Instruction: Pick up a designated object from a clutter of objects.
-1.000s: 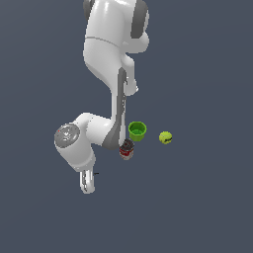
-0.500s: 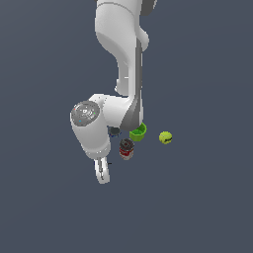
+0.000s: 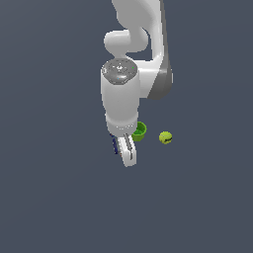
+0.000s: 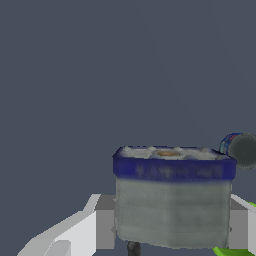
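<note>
Arm is folded over the clutter, hand [image 3: 124, 150] pointing down at the surface [image 3: 54, 197], just beside the green cup [image 3: 140, 131] on the exterior view's left. Yellow-green ball [image 3: 165, 137] sits apart from the cup, further to the exterior view's right.

Wrist view: the grey boxy item with a dark blue edge [image 4: 173, 196] fills the space between the two white fingers [image 4: 80, 230], one on each side of it. Fingers stand apart, flanking the box; the pads touch its sides. A thin dark bit pokes out at the box's underside. Small dark round item [image 4: 243, 149] sits just beside the box's blue rim. Sliver of green cup shows near the other finger.

Judgement: hand is gripping the target by its flat grey sides. Grasp looks made, box already lifted. Neighbours are close, so a knock is possible.
</note>
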`<state>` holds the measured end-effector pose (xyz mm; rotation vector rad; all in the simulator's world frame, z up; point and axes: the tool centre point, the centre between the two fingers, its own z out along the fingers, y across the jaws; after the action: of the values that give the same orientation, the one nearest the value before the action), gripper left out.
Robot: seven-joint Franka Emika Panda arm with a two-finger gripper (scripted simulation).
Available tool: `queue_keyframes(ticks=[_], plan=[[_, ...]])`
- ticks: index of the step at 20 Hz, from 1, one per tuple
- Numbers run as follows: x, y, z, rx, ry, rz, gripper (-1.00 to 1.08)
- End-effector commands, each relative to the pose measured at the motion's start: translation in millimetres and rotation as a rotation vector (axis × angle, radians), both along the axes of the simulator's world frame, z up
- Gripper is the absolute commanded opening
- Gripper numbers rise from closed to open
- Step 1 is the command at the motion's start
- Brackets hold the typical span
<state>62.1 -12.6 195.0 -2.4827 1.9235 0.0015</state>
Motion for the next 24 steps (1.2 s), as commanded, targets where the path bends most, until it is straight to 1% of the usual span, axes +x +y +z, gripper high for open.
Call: queue_keyframes(ticks=[1,17,21,24], plan=[[-7,21,24,-0.001,0.000,-0.001,-1.00],[-41,156,171,-0.004,-0.001,-0.001,-1.00],[-47,183,200,-0.003,-0.001,-0.001,-1.00],[-49,198,216,-0.002,0.000,-0.001,-1.00]])
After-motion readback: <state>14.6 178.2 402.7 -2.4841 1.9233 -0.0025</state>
